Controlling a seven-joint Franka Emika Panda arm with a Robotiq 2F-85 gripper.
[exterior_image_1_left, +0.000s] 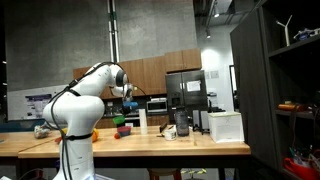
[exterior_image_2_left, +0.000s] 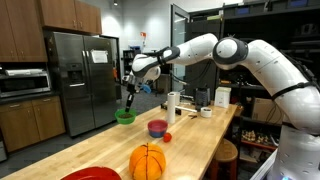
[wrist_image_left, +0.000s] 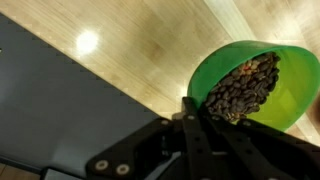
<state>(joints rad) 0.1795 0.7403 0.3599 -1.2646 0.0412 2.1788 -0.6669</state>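
Note:
My gripper (exterior_image_2_left: 134, 86) holds a green bowl (exterior_image_2_left: 125, 117) by its rim above the far end of the wooden counter (exterior_image_2_left: 200, 140). The fingers are shut on the rim of the bowl. In the wrist view the closed fingers (wrist_image_left: 190, 112) sit at the rim of the green bowl (wrist_image_left: 250, 85), which holds dark brown beans (wrist_image_left: 245, 88). In an exterior view the gripper (exterior_image_1_left: 127, 93) is above the green bowl (exterior_image_1_left: 123, 131).
On the counter are a purple bowl (exterior_image_2_left: 158, 128), a small red ball (exterior_image_2_left: 167, 137), an orange ball (exterior_image_2_left: 147, 161), a red plate (exterior_image_2_left: 90, 174) and a white cup (exterior_image_2_left: 173, 105). A white box (exterior_image_1_left: 226, 126) and a fridge (exterior_image_2_left: 85, 75) stand nearby.

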